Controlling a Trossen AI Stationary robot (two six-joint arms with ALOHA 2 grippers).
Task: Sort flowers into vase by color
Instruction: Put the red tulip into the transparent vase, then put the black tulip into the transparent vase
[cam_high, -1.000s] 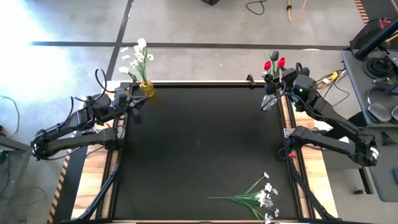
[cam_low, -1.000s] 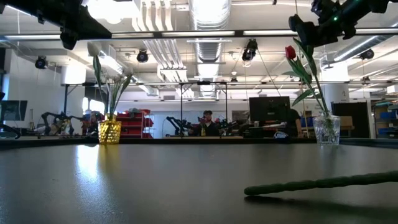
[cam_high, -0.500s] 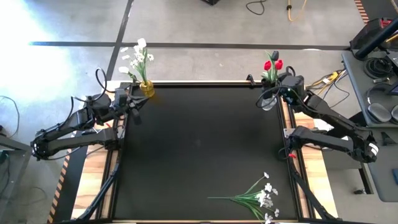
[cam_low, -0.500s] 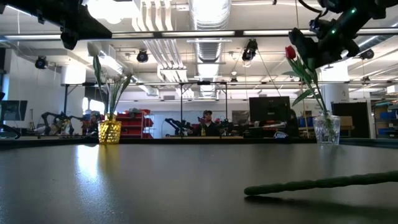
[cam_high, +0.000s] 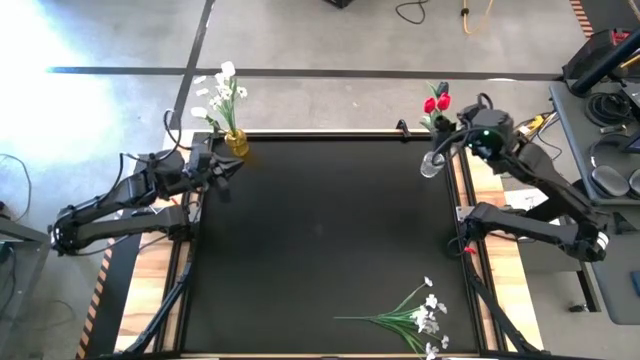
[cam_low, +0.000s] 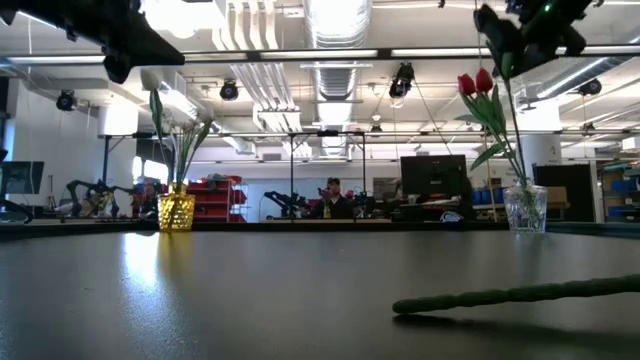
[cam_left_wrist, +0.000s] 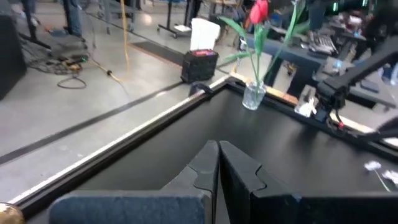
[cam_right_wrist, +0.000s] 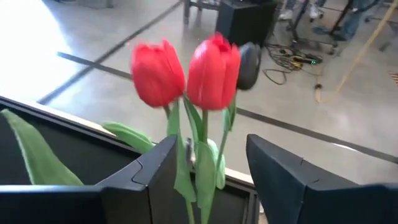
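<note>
White spray (cam_high: 415, 318) lies flat on the mat's near edge, well short of the clear vase (cam_high: 431, 164). Left gripper (cam_high: 222, 168) pinched closed, empty, near the yellow vase (cam_high: 236, 142) with white flowers (cam_high: 220, 95). Right gripper (cam_high: 452, 133) partly open, holding nothing, just beside the red tulips (cam_high: 436, 102) standing in the clear vase, far right corner.

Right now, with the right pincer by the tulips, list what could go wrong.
1. The open right pincer straddles the red tulip stems; pulling away could snag them and tip the clear vase.
2. That vase stands near the table's corner, so it might fall off.
3. The white spray lies unsorted at the near edge.
</note>
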